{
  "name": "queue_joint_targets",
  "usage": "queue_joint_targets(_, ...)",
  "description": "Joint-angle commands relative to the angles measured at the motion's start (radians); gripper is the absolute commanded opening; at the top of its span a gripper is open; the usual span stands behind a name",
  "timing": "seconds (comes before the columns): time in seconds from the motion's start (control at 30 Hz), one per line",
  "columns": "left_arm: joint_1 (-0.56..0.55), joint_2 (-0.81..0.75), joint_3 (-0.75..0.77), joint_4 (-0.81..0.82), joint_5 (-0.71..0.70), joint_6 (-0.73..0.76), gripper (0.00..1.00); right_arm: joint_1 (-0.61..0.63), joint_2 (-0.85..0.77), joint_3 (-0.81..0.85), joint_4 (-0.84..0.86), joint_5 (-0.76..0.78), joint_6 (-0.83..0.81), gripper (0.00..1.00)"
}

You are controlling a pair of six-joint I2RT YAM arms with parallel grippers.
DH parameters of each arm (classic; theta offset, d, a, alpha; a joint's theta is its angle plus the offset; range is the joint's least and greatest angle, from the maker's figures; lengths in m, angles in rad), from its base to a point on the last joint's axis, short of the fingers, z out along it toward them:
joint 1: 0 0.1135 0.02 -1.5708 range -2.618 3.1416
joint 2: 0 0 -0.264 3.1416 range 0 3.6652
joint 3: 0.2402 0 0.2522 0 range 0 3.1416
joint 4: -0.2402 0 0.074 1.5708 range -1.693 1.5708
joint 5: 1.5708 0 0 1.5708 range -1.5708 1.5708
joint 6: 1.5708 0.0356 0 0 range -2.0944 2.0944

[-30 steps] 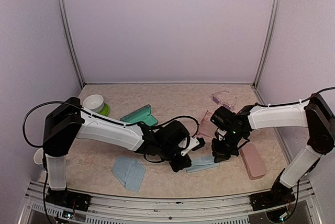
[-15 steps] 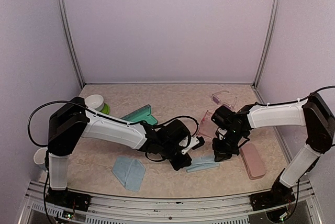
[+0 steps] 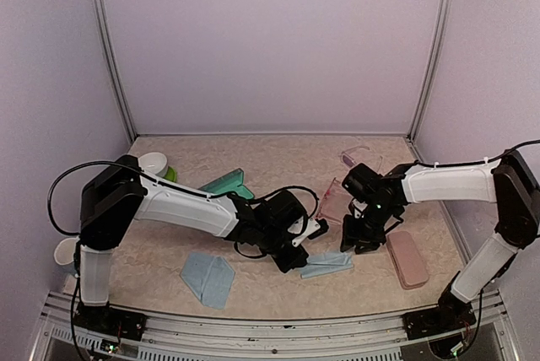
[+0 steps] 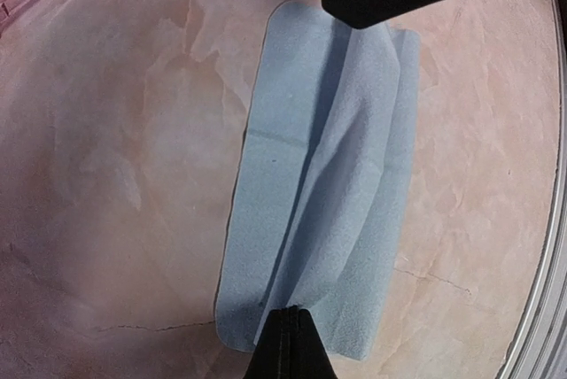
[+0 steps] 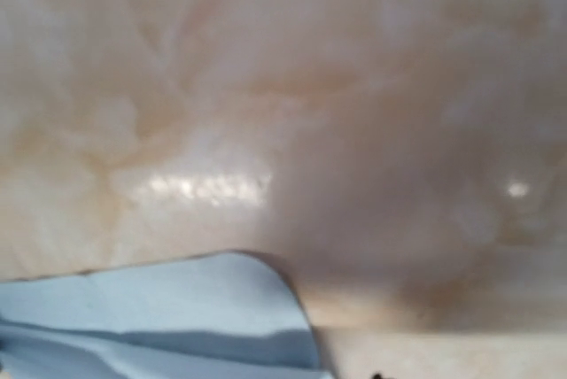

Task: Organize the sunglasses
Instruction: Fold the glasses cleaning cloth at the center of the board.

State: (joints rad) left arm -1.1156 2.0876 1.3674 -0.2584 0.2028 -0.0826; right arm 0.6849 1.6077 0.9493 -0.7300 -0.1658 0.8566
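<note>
One folded light-blue cloth [image 4: 328,175], L gripper [image 4: 285,324] clenched on its edge. R gripper [image 3: 358,241] hangs near the other end; it's released.

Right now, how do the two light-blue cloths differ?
The middle cloth is folded into a narrow strip; the near-left cloth lies wider. The left gripper has its jaws shut on the middle cloth; nothing touches the near-left cloth. Both are light blue and on the table.
</note>
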Motion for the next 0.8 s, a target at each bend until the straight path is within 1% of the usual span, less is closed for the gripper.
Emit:
queue_joint_targets(0.0,0.011,0.027,0.035,-0.018,0.015,-0.016,0.00,-0.013,-0.065,0.031,0.015,0.043,0.000,0.43)
queue_joint_targets(0.17,0.023,0.049,0.066,-0.039,0.034,-0.053,0.00,-0.015,-0.083,0.026,0.021,0.048,-0.007,0.44)
queue_joint_targets(0.4,0.039,0.045,0.063,-0.050,0.036,-0.102,0.00,-0.016,-0.093,0.016,0.023,0.046,-0.012,0.45)
queue_joint_targets(0.63,0.043,0.041,0.067,-0.074,0.033,-0.115,0.00,-0.016,-0.100,0.016,0.029,0.049,-0.017,0.46)
queue_joint_targets(0.77,0.048,0.045,0.080,-0.092,0.027,-0.134,0.05,-0.018,-0.105,0.017,0.032,0.049,-0.022,0.47)
